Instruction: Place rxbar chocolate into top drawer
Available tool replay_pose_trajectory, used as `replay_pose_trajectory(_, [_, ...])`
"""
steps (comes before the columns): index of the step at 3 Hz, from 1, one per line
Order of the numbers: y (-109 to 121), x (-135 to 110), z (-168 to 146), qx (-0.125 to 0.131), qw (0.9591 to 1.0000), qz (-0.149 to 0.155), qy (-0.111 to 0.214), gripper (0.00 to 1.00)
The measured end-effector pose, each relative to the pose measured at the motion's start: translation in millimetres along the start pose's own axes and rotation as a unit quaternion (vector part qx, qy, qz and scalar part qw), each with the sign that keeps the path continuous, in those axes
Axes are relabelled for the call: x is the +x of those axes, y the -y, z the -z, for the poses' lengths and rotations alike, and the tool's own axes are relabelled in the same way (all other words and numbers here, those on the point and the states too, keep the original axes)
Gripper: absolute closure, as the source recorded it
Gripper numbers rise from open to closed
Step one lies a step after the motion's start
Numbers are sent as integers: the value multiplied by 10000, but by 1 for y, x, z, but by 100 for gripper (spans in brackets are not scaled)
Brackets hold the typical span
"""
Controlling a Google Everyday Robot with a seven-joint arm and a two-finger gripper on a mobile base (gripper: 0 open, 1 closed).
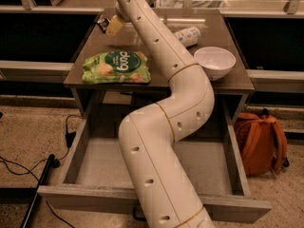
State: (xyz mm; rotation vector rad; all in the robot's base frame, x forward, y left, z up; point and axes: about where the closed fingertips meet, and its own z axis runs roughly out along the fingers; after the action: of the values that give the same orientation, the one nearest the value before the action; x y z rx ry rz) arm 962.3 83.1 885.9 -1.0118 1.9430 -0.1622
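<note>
The gripper (113, 26) sits at the far left corner of the table (237, 82), just beside a small dark bar (101, 23), open and empty; the drawer (71, 194) below stands open.

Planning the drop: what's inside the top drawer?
The top drawer shows only bare grey bottom; the arm hides its middle. The tool is over the table's far-left corner.

The gripper (110, 26), at the back left of the brown table (237, 82), is pale yellow, next to the black rxbar chocolate (101, 23). The arm (166, 127) is cream. The snack bag (117, 66) is green and white, the bowl (214, 61) white, the top drawer (95, 163) grey, and the backpack (260, 141) orange.
</note>
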Motion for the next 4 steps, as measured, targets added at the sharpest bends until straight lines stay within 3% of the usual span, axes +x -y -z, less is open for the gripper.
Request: replay_pose_trajectory(4, [-7, -9, 1, -287, 9975, -558, 332, 0])
